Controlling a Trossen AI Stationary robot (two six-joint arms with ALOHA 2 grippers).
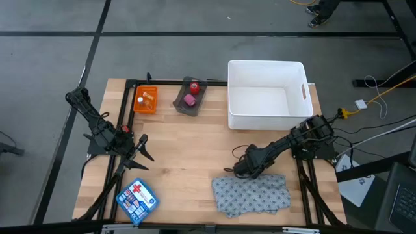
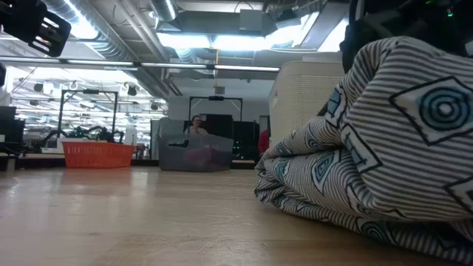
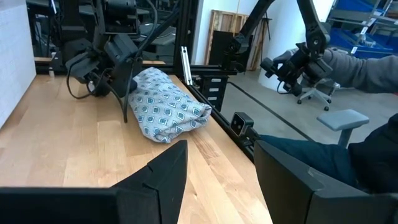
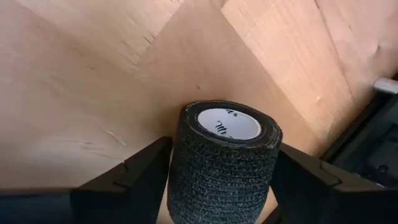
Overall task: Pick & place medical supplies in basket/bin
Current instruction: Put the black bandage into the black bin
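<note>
Right gripper: its 2 fingers are closing on both sides of the black roll, but it does not have hold of it yet. It is low over the wood table.
Left gripper: its 2 fingers are part open and hold nothing. It waits far off on the other side of the table from the right gripper.
Black roll: sits right between the right gripper's fingers. It is a fat round roll of bumpy, crinkly wrap with a white ring in the middle.
Grey cloth: lies just beside the right gripper, toward the table's front edge. It is soft and folded, with little blue and white diamond shapes.
White bin: sits past the right gripper, near the back of the table. It is a hard, smooth box with a slot in 1 side, and I see nothing in it.
Orange tray: far from the right gripper, with small pale vials in it.
Grey tray: next to the orange tray, with a red roll and a pink roll.
Blue box: flat, with a red cross, near the left gripper.
Done so far: I think very little, 0 things look placed.
Left to do: the black roll, cloth, vials and 2 rolls.
</note>
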